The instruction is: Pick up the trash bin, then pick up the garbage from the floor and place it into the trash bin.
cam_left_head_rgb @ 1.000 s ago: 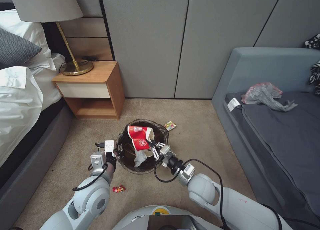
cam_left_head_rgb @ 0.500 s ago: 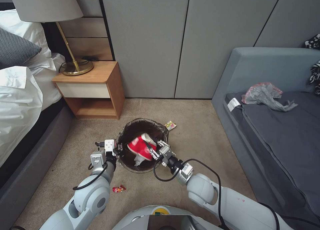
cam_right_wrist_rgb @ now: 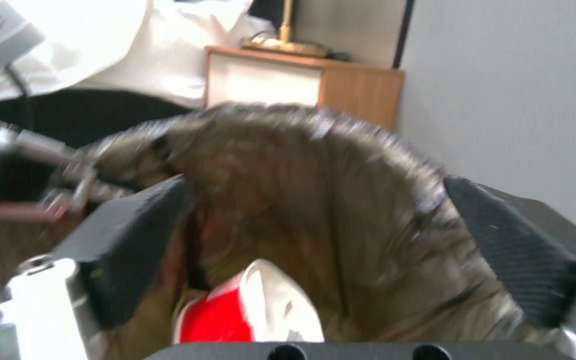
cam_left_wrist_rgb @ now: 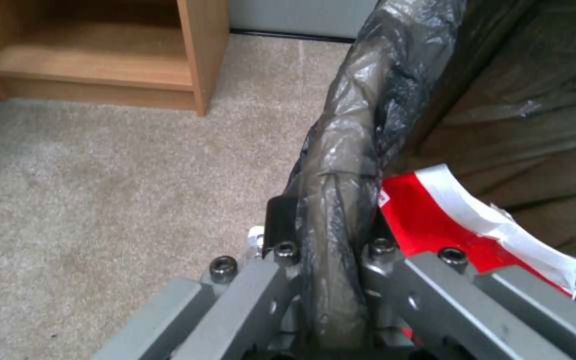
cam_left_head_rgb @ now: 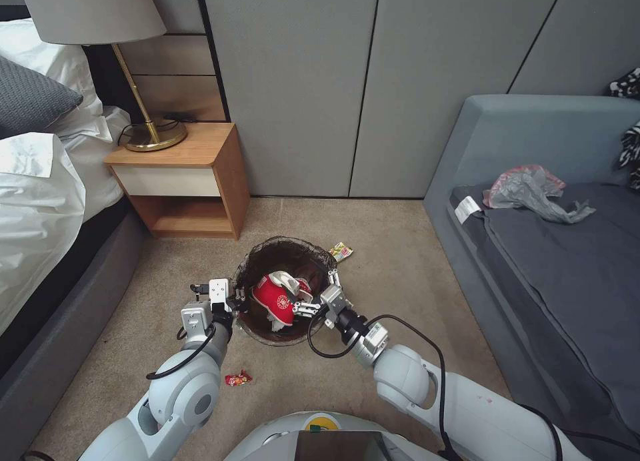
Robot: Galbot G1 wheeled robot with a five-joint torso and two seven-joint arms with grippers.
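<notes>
Now the red-and-white paper cups (cam_left_head_rgb: 279, 295) lie inside the trash bin (cam_left_head_rgb: 267, 261), tipped on their sides against the dark liner; a second ago they were raised above its rim in the right gripper (cam_left_head_rgb: 315, 299). That gripper hangs at the bin's right edge with its jaws spread wide and nothing between them, so the drop looks done. The left gripper (cam_left_head_rgb: 235, 305) pinches the bin's lined rim, holding it steady on the carpet (cam_left_head_rgb: 400, 274). Two wrappers remain on the floor: a red one (cam_left_head_rgb: 238, 379) by the left arm, a yellow one (cam_left_head_rgb: 341, 251) just beyond the bin, so the task is not finished.
</notes>
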